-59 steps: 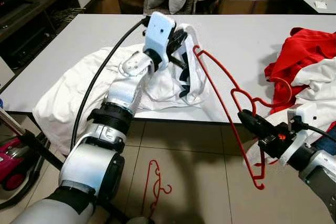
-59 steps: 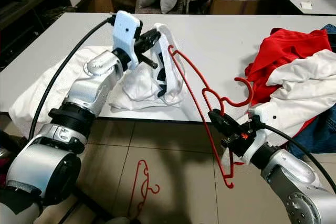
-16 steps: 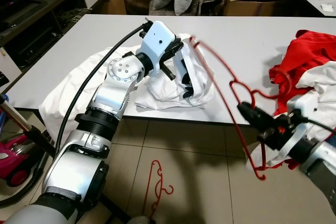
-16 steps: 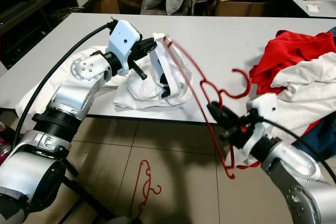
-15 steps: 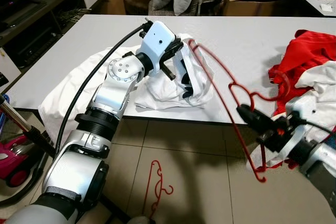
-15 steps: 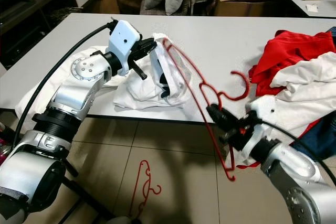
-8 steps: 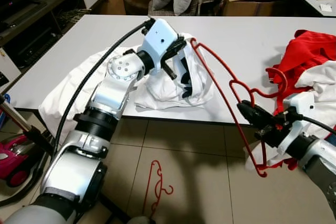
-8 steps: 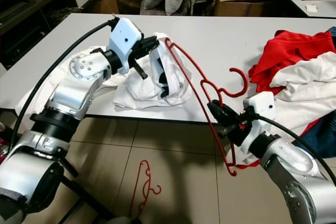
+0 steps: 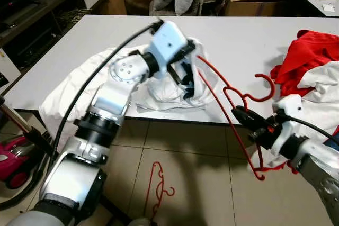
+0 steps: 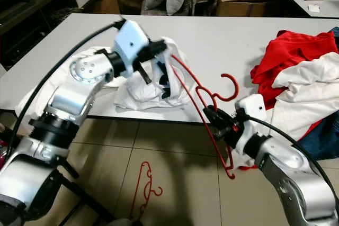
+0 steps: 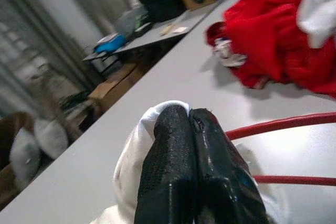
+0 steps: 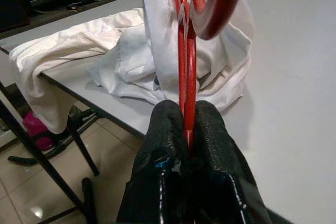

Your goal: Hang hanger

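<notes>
My left gripper [image 9: 185, 79] is shut on the neck opening of a white garment [image 9: 159, 91] and holds it up off the white table [image 9: 254, 35]. In the left wrist view the black fingers [image 11: 191, 177] pinch white cloth, with red hanger wire just beyond them. The red plastic hanger [image 9: 228, 99] slants from the lifted garment down past the table's front edge. Its upper arm reaches into the neck opening and its hook [image 9: 264, 87] points up. Below that hook, my right gripper [image 9: 241, 115] is shut on the hanger; the right wrist view shows the fingers [image 12: 168, 140] clamped on the red bar.
A heap of red and white clothes [image 9: 312, 62] lies on the table's right side, with blue denim [image 10: 323, 130] beside it. A second red hanger [image 9: 156, 186] lies on the tiled floor under the front edge. A pink vacuum [image 9: 16, 168] stands at the lower left.
My right gripper has moved left with the hanger, pushing its upper arm closer into the white garment. The left wrist has shifted slightly right and is blurred.
</notes>
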You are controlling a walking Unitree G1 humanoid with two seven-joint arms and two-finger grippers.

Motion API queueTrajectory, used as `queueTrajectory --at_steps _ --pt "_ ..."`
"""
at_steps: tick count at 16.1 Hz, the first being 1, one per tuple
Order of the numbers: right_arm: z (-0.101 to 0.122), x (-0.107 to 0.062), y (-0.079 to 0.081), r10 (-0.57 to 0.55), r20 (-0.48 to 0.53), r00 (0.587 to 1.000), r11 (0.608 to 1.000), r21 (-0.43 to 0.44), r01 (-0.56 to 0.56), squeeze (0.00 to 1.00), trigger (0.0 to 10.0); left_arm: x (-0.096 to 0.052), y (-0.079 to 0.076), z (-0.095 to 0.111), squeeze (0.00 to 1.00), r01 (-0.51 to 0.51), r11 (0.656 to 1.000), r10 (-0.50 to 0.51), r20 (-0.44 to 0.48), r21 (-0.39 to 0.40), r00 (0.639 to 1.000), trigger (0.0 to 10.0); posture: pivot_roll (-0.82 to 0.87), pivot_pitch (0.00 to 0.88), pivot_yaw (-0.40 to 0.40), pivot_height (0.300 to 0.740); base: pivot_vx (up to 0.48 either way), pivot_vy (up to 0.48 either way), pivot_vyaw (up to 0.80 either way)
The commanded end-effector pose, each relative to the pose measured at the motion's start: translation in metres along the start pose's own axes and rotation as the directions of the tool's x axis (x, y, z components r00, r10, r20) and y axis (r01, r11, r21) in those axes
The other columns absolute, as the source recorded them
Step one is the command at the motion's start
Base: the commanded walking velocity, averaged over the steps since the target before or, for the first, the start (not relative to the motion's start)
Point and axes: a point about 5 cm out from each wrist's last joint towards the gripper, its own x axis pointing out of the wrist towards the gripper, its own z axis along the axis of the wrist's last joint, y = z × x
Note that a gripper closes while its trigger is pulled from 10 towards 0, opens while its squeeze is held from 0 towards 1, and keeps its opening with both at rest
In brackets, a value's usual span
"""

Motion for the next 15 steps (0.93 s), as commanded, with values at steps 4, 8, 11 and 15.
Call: queueTrajectory --at_steps 4,8,11,15 --pt "0.005 0.005 -0.002 -0.017 0.018 1.0 1.0 -0.019 0.017 0.0 10.0 -0.006 -0.026 0.011 0.0 0.229 0.973 -0.229 -0.003 0.013 0.973 0.0 -0.07 0.008 0.071 0.74 0.0 0.0 0.0" --pt "0.005 0.008 0.004 0.018 0.029 0.999 1.0 -0.021 -0.017 0.0 10.0 -0.007 -0.043 0.011 0.0 0.314 0.949 -0.314 0.007 -0.013 0.949 0.0 -0.06 0.005 0.073 0.74 0.0 0.0 0.0" --pt "0.012 0.009 0.004 0.016 0.086 0.996 1.0 -0.009 -0.016 0.0 10.0 -0.007 -0.045 -0.003 0.0 0.235 0.972 -0.235 -0.066 0.0 0.97 4.1 -0.06 0.001 0.077 0.74 0.0 0.0 0.0" --pt "0.024 0.008 0.003 0.015 0.188 0.982 0.999 0.031 -0.021 0.0 10.0 -0.016 -0.041 -0.017 1.0 0.174 0.982 -0.179 -0.075 -0.077 0.981 10.0 -0.05 0.0 0.074 0.74 0.0 0.0 0.0"
